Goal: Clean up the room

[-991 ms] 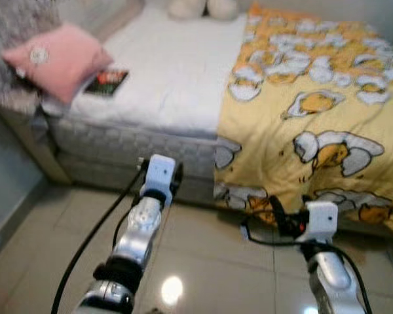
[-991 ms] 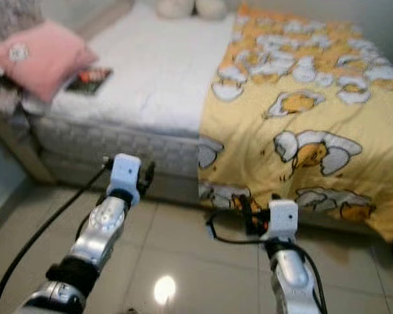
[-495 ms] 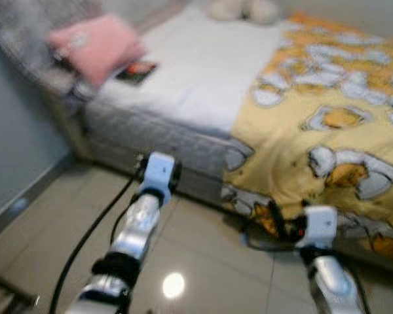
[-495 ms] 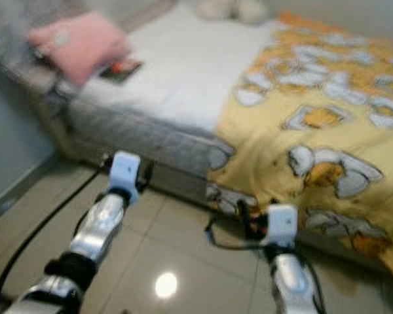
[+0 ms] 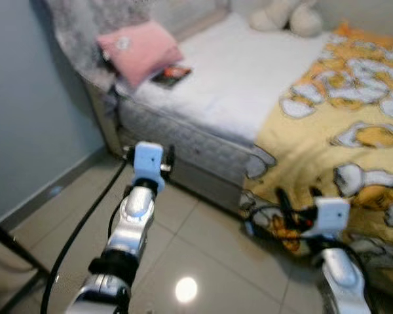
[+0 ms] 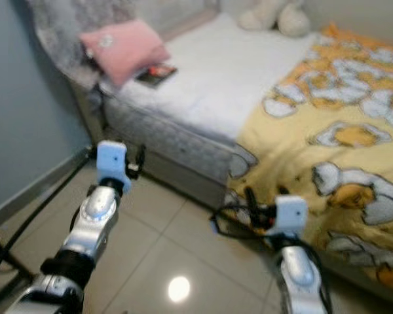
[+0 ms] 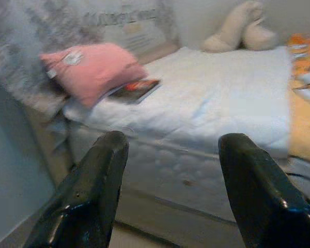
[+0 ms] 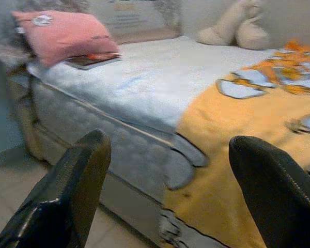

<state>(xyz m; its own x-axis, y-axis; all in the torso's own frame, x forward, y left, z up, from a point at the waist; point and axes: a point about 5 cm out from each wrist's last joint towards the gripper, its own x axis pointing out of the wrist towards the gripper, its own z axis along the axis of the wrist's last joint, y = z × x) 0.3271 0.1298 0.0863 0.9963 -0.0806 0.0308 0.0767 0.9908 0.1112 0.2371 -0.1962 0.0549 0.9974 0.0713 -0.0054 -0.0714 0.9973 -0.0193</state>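
A bed with a white sheet stands before me. At its head lies a pink pillow, with a book beside it and a beige plush toy at the far side. A yellow patterned blanket covers the bed's right part and hangs down to the floor. My left gripper is open and empty, held over the floor short of the bed's corner. My right gripper is also open and empty, close to the blanket's hanging edge.
A grey-blue wall with a skirting board runs along the left. A grey patterned headboard rises behind the pillow. A thin black leg juts in at the lower left. Glossy tiled floor lies between me and the bed.
The whole picture has shifted, so the camera has turned: the bed now sits further right and the left wall has come into view. Both arms keep their pose, grippers still open.
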